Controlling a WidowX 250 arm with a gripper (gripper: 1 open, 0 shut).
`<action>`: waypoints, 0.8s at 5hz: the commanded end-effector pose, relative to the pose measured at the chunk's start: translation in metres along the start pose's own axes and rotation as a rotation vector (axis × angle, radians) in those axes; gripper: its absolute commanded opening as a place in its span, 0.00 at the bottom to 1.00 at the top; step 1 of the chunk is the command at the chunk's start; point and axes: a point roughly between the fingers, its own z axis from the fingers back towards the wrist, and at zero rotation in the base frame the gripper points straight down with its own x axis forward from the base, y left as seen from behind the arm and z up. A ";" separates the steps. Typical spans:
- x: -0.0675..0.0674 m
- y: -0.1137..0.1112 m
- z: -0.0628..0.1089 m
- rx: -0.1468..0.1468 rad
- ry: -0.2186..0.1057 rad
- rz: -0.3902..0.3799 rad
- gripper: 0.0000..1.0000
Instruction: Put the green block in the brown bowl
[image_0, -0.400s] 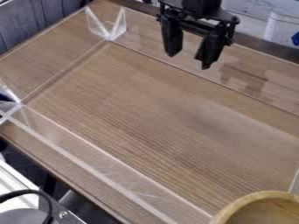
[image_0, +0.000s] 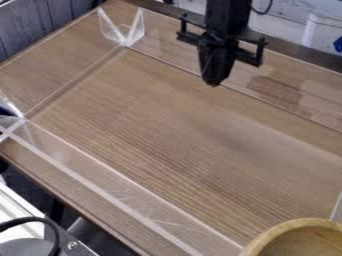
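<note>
The pincer (image_0: 214, 80) hovers shut above the table (image_0: 174, 130); the brown bowl (image_0: 297, 240) sits far from the pincer.

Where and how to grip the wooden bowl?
Pinch the thick rim of the bowl on its edge facing the table's middle, coming from above, one finger inside: it sits open side up, and its body looks too wide for the gripper.

likely a lab, robot arm (image_0: 227, 25), clear-walled wooden tabletop (image_0: 174, 130)

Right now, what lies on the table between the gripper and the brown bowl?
In the camera view, between the gripper and the brown bowl, only bare wood-grain tabletop shows.
</note>
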 end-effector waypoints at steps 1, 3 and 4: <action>0.010 0.009 0.021 -0.002 -0.113 0.018 0.00; 0.022 0.043 0.035 0.017 -0.192 0.100 0.00; 0.024 0.063 0.052 0.036 -0.237 0.223 0.00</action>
